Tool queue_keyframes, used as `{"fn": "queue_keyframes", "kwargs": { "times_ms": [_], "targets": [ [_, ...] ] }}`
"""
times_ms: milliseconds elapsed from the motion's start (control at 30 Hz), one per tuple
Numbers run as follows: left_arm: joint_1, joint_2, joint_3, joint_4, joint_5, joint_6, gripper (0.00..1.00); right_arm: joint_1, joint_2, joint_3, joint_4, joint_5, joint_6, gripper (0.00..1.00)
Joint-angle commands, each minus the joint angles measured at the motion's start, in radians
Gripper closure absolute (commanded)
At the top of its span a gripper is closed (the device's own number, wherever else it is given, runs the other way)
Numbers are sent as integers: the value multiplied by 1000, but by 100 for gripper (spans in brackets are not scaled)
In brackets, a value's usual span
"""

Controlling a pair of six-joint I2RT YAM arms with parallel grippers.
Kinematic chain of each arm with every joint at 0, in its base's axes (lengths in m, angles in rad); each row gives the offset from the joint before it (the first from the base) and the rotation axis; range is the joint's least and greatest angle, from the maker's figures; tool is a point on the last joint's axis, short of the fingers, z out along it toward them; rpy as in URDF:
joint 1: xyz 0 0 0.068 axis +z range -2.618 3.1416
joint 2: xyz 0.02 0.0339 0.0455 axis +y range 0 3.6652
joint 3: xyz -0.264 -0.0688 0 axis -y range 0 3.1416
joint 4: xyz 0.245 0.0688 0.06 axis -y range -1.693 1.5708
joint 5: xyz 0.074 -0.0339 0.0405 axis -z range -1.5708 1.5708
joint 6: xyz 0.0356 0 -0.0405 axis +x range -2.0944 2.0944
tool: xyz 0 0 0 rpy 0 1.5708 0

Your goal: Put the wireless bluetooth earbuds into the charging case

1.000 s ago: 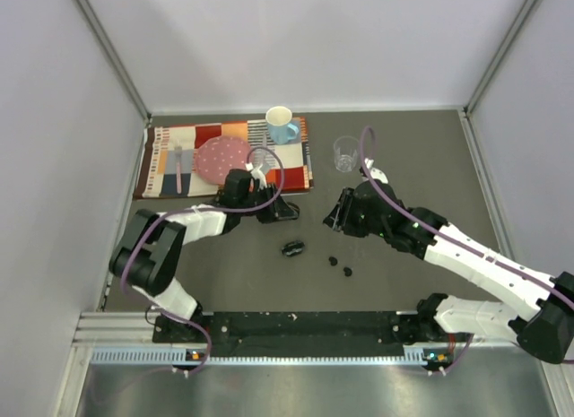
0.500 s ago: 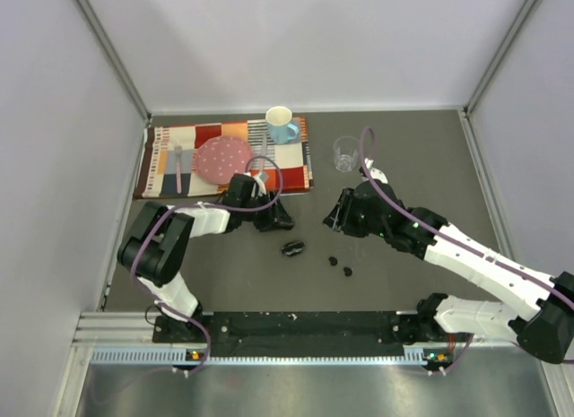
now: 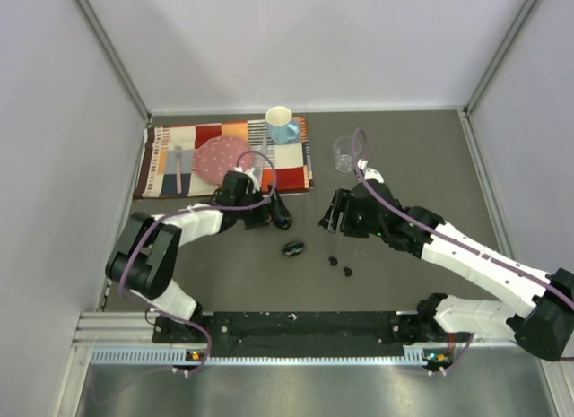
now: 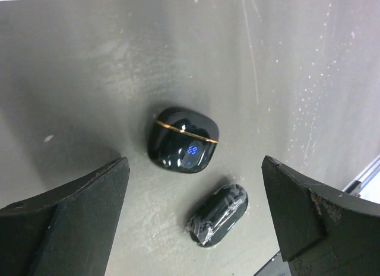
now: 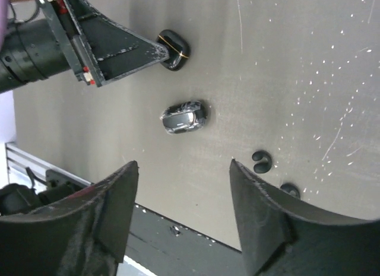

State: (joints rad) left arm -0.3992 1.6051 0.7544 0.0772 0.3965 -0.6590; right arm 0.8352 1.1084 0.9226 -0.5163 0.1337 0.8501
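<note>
The earbuds (image 5: 260, 161) lie loose on the tabletop (image 3: 404, 148) in two small dark clumps, right of the wrapped case (image 3: 292, 248) and a little nearer the arm bases. Just beyond that case, toward the mat (image 3: 170, 157), sits the lit case (image 4: 183, 146). The left end effector (image 3: 273, 211) hangs over it, spread wide and empty. The right end effector (image 5: 183, 166) hovers beyond and right of the wrapped case, also gaping and holding nothing.
</note>
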Motion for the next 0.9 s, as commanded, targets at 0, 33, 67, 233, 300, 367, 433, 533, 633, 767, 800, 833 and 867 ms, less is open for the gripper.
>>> {"fn": "queue_keyframes", "kwargs": {
  "times_ms": [0,33,67,233,300,367,433,533,633,767,800,833,867],
  "targets": [
    [10,-100,-10,-103,-105,50,1,-5,-10,28,35,20,-118,32],
    [10,-123,-13,-125,-120,55,1,-5,-13,30,41,26,-175,25],
    [10,-176,-18,-143,-137,67,1,-7,-21,28,54,33,-204,22],
    [13,-397,-36,-249,-261,133,1,-18,-21,-20,206,-38,-550,15],
    [13,-516,-64,-269,-275,156,1,-18,-10,-65,334,-164,-681,15],
    [13,-617,-111,-246,-272,159,1,-18,-1,-151,424,-245,-877,16],
    [13,-672,-141,-237,-257,165,1,-18,25,-194,502,-307,-1032,16],
    [13,-789,-184,-249,-245,191,1,-18,99,-215,547,-315,-1220,16],
    [14,-873,-220,-235,-245,193,1,-18,190,-171,520,-348,-1315,17],
    [14,-942,-259,-209,-226,202,1,-19,298,-97,449,-498,-1391,18],
    [14,-950,-262,-208,-220,202,1,-18,315,-78,449,-549,-1401,18],
    [16,-959,-263,-215,-220,203,1,-18,335,-71,455,-569,-1422,18],
    [16,-961,-263,-220,-219,203,1,-18,367,-65,463,-586,-1428,18]
  ]
}}
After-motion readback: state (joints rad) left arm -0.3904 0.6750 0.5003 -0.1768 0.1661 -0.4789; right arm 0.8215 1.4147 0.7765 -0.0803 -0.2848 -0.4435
